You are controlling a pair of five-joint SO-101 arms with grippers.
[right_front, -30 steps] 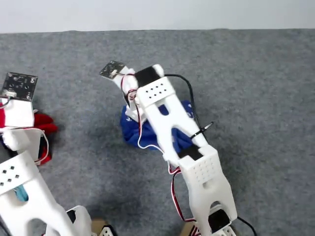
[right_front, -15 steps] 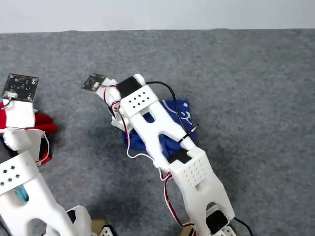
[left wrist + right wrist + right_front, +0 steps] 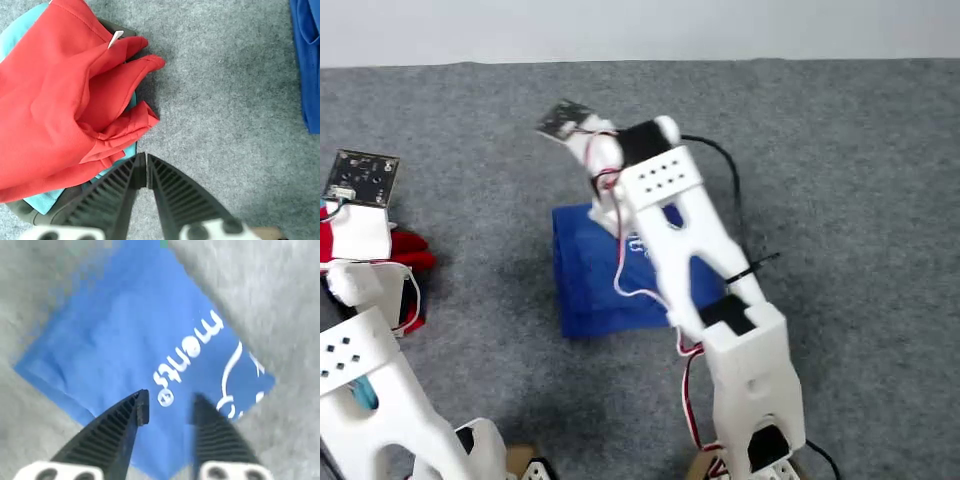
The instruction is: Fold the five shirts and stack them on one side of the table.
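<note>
A blue shirt (image 3: 595,285) with white print lies flat in the middle of the table as a rough rectangle. My right gripper (image 3: 170,410) hovers open just above the blue shirt (image 3: 125,325), near its far edge, with nothing between its fingers. The right arm (image 3: 670,215) covers the shirt's right part in the high view. At the left side of the table a crumpled red shirt (image 3: 60,95) lies on top of a teal shirt (image 3: 45,202). My left gripper (image 3: 146,172) is shut and empty, right beside the red shirt's edge. The red shirt (image 3: 410,250) pokes out from under the left arm.
Grey carpet (image 3: 840,180) covers the table, with free room to the right and at the back. The blue shirt's edge (image 3: 306,65) lies a short stretch of carpet away from the red pile.
The blue shirt was bunched under the right arm and now lies spread flat. The right arm swung left, then back right and farther away. The left arm has not moved.
</note>
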